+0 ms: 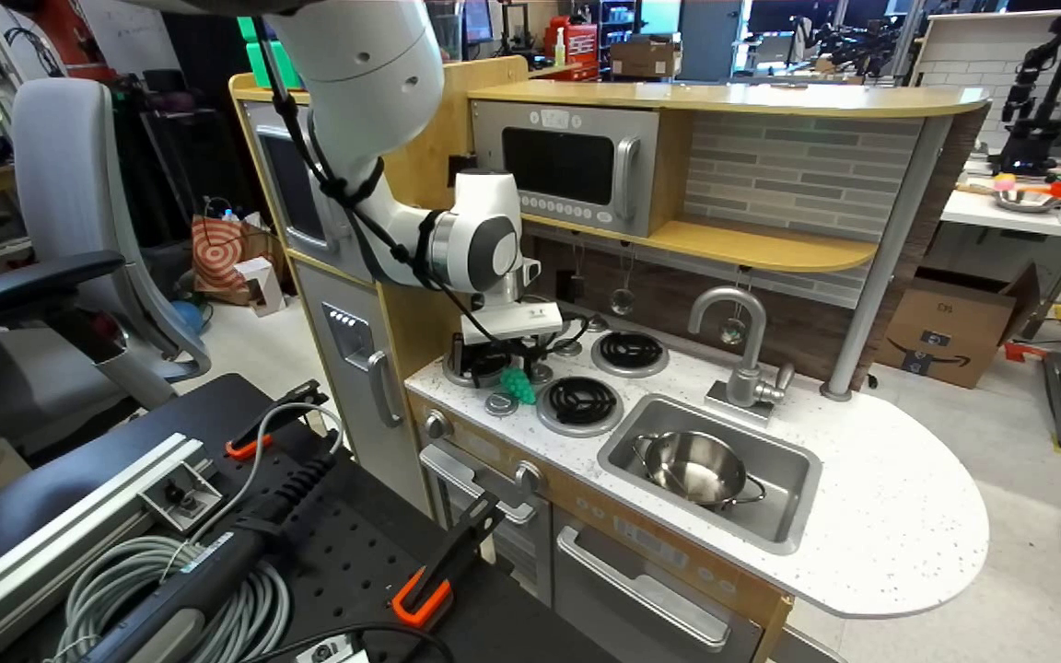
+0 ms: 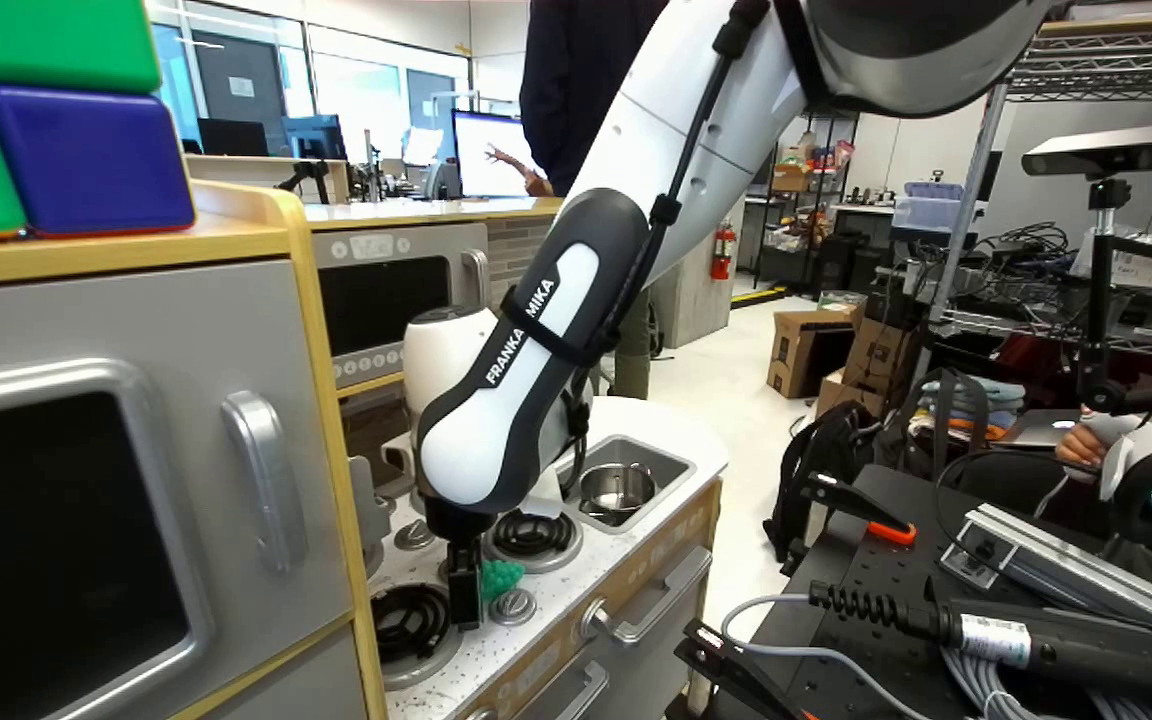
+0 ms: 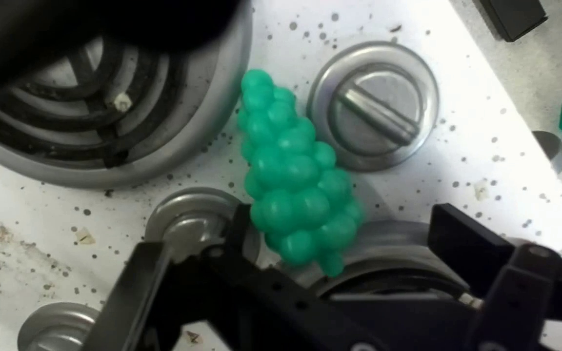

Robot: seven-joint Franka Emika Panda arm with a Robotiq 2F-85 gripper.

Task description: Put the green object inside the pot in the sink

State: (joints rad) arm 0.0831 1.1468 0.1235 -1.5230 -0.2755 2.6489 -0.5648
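The green object, a bright green lumpy cluster, lies on the white counter among the burners and knobs. It also shows in both exterior views. My gripper is open and low over the counter. In the wrist view the object's wider end reaches between the fingers, close to the left finger; I cannot tell if they touch. The gripper also shows in an exterior view, beside the object. The silver pot stands in the sink; the pot and sink also show in an exterior view.
Black burners lie between the green object and the sink. A curved faucet rises behind the sink. A shelf with a toy microwave overhangs the counter's back. A tall cabinet stands beside the burners.
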